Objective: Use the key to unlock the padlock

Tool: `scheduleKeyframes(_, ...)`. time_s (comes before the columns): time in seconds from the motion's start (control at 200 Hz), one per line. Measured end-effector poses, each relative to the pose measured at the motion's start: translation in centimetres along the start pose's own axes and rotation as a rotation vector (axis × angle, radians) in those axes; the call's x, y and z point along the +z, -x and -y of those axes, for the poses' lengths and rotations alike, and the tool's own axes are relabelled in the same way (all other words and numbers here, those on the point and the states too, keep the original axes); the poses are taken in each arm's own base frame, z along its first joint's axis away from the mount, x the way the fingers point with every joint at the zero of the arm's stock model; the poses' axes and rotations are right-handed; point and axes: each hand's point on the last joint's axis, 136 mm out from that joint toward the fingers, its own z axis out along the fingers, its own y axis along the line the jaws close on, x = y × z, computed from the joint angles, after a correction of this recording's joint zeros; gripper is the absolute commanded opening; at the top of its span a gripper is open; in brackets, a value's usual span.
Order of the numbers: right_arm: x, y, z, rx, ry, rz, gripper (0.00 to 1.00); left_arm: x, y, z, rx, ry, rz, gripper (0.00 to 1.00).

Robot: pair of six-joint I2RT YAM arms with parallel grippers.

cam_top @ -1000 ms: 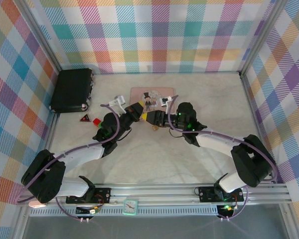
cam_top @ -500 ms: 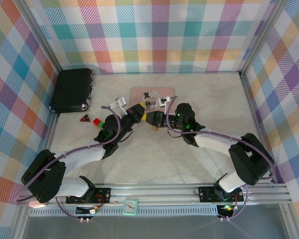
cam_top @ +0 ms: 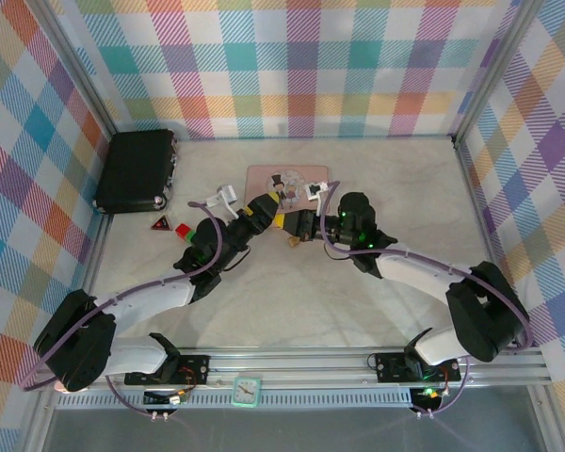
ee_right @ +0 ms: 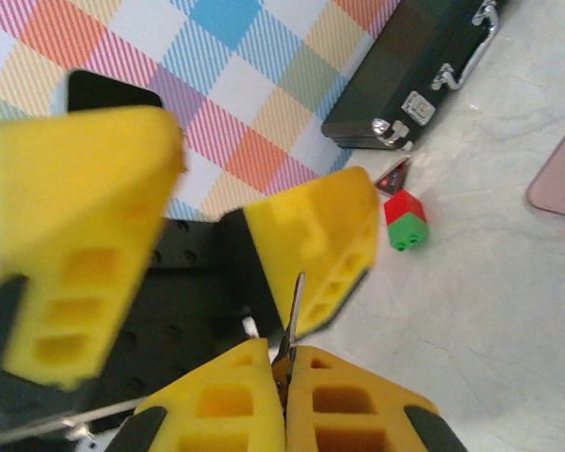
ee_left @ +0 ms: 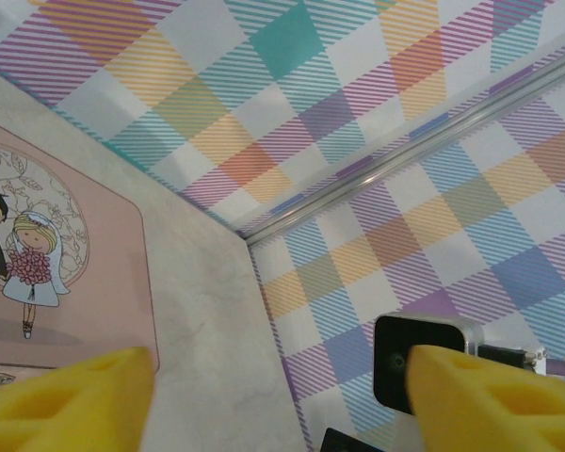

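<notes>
Gleaming thin and silver-grey, the key (ee_right: pixel 293 306) juts from the right claw (ee_right: pixel 283 358).

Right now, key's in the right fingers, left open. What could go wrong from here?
1. The key is a thin sliver pinched at the very tips of the right fingers; it may twist or slip under insertion force.
2. The open left fingers stand right beside the key; moving off could knock it.
3. What looks like the padlock lies loose on the table, held by nothing; a push may just slide it.
</notes>
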Motion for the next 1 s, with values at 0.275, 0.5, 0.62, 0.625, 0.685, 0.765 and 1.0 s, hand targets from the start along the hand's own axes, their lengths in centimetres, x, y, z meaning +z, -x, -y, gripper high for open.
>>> scheduleKeyframes(0.275,-1.9,-0.5,0.5,-0.167,-0.076,-0.078,0.0,0.1,2.7,1.2,0.006,-0.063,-0.06,0.77)
scheduleKeyframes(0.5,-2.8,-0.3,-0.6,-0.325,-0.105,-0.144,0.0,0.3,0.9,1.4,-0.013,-0.097,-0.188,0.77)
scheduleKeyframes(0.62,-2.9,-0.1,-1.4,-0.428,-0.097,-0.188,0.0,0.2,0.3,1.4,-0.037,-0.089,-0.226,0.75)
scheduleKeyframes(0.625,-2.9,-0.1,-1.4,-0.431,-0.096,-0.189,0.0,0.2,0.3,1.3,-0.037,-0.089,-0.227,0.75)
scheduleKeyframes(0.685,-3.0,-0.2,-1.6,-0.486,-0.078,-0.2,0.0,0.2,0.0,1.2,-0.047,-0.083,-0.241,0.74)
scheduleKeyframes(0.765,-3.0,-1.0,-1.2,-0.536,-0.061,-0.217,0.0,0.1,-0.4,1.1,-0.056,-0.075,-0.252,0.73)
scheduleKeyframes(1.0,-3.4,-1.9,-0.7,-0.62,-0.025,-0.248,0.0,-0.1,-1.8,0.8,-0.065,-0.057,-0.307,0.75)
